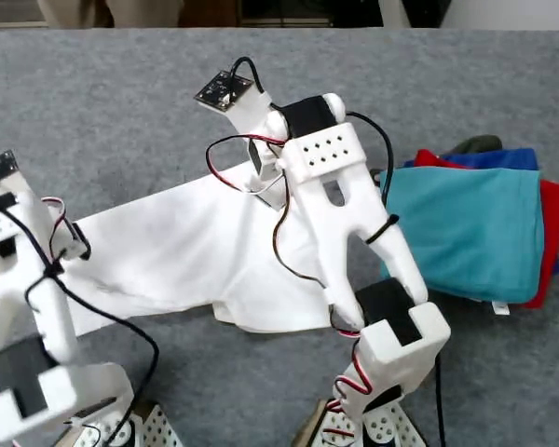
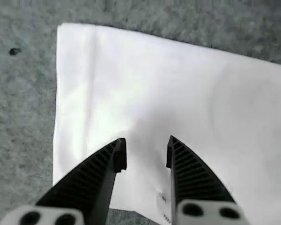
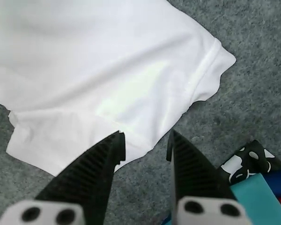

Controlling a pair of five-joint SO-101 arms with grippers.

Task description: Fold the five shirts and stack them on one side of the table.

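Four-shirt stack (image 1: 466, 233): we are counting a teal shirt (image 1: 461, 228) on top, a blue shirt (image 1: 503, 158) and a red shirt (image 1: 552, 233) under it, and a dark patterned shirt (image 3: 246, 161) peeking out at the far edge. The pile is sitting at the right arm's side of the table (image 1: 121, 102), and we are judging these four as done.
White shirt (image 1: 196, 251): it is lying spread across the middle of the table between the two arms, wrinkled and already folded in half lengthwise. Its collar end is pointing toward the stack, with bare table between them.
Left gripper (image 2: 146, 140): it is hovering over a straight-edged end of the white shirt, jaws spread, pinching nothing.
Right gripper (image 3: 145, 133): it is hanging over the shirt's edge beside the sleeve, jaws likewise spread and gripping nothing.
Work left: we are reckoning that one shirt of five is waiting. It is needing its sleeves turned in, its body folded further, and a lift onto the teal shirt.
Tags and writing: a small white tag (image 1: 499, 307) is sticking out at the stack's near edge, and a label (image 2: 163, 201) is showing on the white shirt between the left jaws. We are finding the print on both too small to read.
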